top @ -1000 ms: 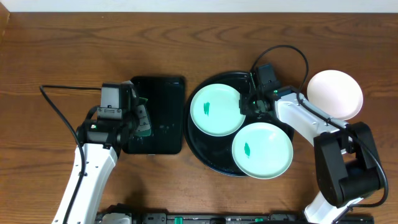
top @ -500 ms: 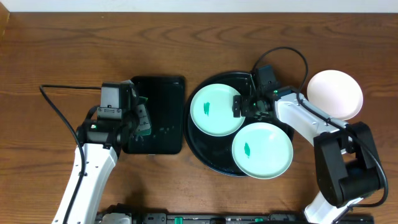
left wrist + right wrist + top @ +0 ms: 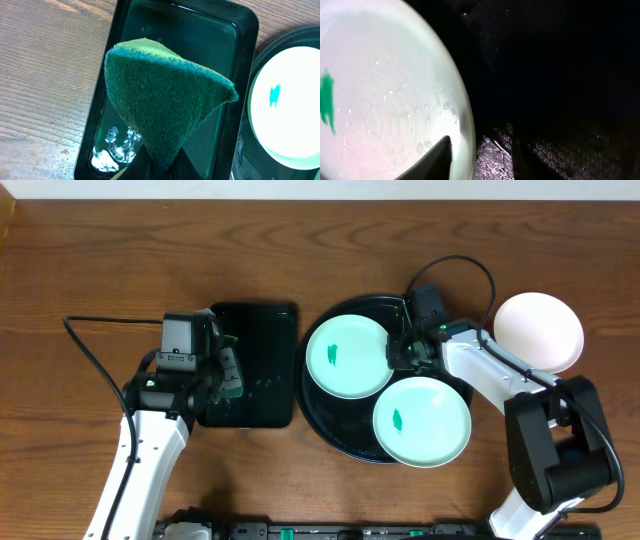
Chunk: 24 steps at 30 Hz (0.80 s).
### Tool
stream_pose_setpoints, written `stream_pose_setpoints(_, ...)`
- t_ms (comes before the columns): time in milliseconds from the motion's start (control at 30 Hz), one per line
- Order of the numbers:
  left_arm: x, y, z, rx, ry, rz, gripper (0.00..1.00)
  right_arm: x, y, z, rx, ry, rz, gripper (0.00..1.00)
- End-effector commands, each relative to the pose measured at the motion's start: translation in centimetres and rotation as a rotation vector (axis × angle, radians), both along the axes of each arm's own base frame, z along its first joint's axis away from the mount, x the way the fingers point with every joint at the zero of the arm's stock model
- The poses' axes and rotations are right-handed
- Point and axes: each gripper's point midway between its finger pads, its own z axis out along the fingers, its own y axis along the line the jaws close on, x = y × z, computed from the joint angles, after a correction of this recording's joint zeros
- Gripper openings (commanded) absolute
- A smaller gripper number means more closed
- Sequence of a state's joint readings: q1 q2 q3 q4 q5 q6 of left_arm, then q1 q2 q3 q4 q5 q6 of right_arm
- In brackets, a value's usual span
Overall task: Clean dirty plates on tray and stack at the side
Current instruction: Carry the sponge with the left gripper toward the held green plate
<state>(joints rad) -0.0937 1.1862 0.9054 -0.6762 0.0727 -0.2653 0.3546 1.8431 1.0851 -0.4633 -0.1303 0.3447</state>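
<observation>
Two pale mint plates lie on the round black tray [image 3: 335, 420], one at upper left [image 3: 347, 357] and one at lower right [image 3: 422, 421], each with a small green smear. A white plate [image 3: 539, 332] sits on the table to the right, off the tray. My right gripper [image 3: 395, 350] straddles the right rim of the upper-left mint plate [image 3: 385, 90]. One finger [image 3: 432, 160] rests on its wet inside and the other stands outside the rim in shadow. My left gripper [image 3: 162, 170] is shut on a green sponge [image 3: 165, 95] over the rectangular tray [image 3: 240, 30].
The rectangular black tray [image 3: 265, 330] sits left of the round tray, with white foam [image 3: 107, 160] and water in it. Bare wooden table [image 3: 100, 260] surrounds both trays. A black cable [image 3: 470, 265] loops behind the right arm.
The right gripper's jaws spread wide half a second ago and have narrowed again around the mint plate's rim. The left arm, the sponge and all the plates have not moved.
</observation>
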Motion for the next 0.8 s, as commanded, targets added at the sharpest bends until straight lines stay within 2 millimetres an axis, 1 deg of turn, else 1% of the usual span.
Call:
stream_pose_setpoints(0, 0.09, -0.09, -0.07, -0.004, 0.0, 0.005, 0.08, -0.45, 0.48, -0.6, -0.012, 0.013, 0.017, 0.21)
stream_pose_setpoints(33, 0.09, -0.09, -0.07, -0.004, 0.0, 0.005, 0.07, -0.48, 0.6, -0.59, -0.011, 0.012, 0.02, 0.15)
stream_pose_setpoints(100, 0.08, -0.09, -0.08, -0.004, 0.0, 0.005, 0.08, -0.52, 0.74, -0.58, -0.011, 0.011, 0.024, 0.1)
stream_pose_setpoints(300, 0.11, -0.09, -0.06, -0.004, -0.001, 0.005, 0.07, -0.42, 0.57, -0.67, -0.024, 0.006, 0.02, 0.07)
stream_pose_setpoints(400, 0.17, -0.1, -0.02, -0.004, -0.004, 0.005, 0.07, -0.39, 0.59, -0.8, -0.023, 0.007, 0.017, 0.02)
stream_pose_setpoints(767, 0.63, -0.13, 0.26, -0.005, -0.026, 0.004, 0.07, -0.4, 0.59, -0.82, -0.019, 0.012, 0.002, 0.01)
